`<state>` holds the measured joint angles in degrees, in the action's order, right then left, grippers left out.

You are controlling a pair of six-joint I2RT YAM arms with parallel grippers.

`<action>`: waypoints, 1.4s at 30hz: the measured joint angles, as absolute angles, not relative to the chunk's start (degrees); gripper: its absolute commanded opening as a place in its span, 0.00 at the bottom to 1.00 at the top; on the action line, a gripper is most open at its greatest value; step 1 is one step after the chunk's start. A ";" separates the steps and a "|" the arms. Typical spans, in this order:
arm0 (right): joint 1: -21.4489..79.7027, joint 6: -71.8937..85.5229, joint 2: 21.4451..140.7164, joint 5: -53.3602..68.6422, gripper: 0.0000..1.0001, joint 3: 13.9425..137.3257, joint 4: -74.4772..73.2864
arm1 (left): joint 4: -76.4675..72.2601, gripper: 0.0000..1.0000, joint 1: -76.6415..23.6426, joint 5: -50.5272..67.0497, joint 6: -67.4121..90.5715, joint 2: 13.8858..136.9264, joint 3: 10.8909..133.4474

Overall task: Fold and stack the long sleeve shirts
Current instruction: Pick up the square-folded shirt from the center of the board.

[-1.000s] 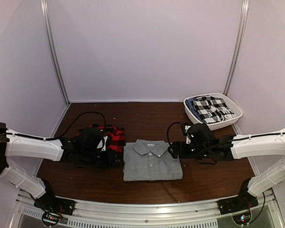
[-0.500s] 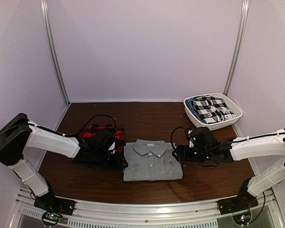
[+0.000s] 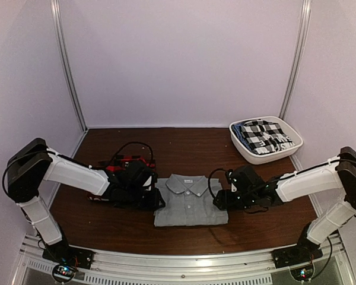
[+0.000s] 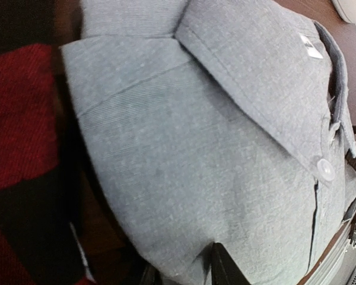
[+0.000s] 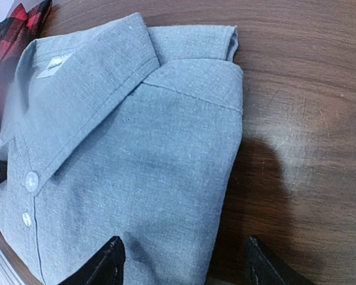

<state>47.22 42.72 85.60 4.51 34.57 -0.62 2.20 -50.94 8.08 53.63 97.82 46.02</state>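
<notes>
As it lies, the grey shirt [image 3: 190, 205] is folded — collar seemingly buttoned.

No legible text anywhere. White neck label [image 4: 310, 46] inside grey shirt [image 3: 190, 208] collar: too blurred to read. Pale marks on checked cloth [image 3: 266, 138] in basket [image 3: 273, 157], 2 o'clock: unreadable.

**Two white-shelled arms with black joints**
The left arm [image 3: 71, 173] and right arm [image 3: 302, 181] are cased in white with black elbows and bases [image 3: 65, 254]; the left end effector [image 3: 156, 200] and right end effector [image 3: 218, 200] are black, and a black cable [image 3: 130, 144] is looped over each wrist.
</notes>
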 measured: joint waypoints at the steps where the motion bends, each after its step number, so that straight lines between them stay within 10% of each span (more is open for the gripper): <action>1: 47.22 42.83 85.84 4.60 0.65 34.57 -0.10 | 1.98 0.24 -51.09 8.19 53.47 98.26 46.37; 17: 47.20 47.09 91.85 9.39 0.01 37.15 5.54 | 4.01 0.00 -51.37 9.54 51.07 99.59 50.02; 42: 51.68 46.74 87.44 4.43 0.00 55.77 -6.44 | 18.57 0.00 -47.83 5.93 44.16 87.26 59.24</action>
<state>51.68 46.74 87.44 4.43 55.77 -6.44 18.57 -47.83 5.93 44.16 87.26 59.24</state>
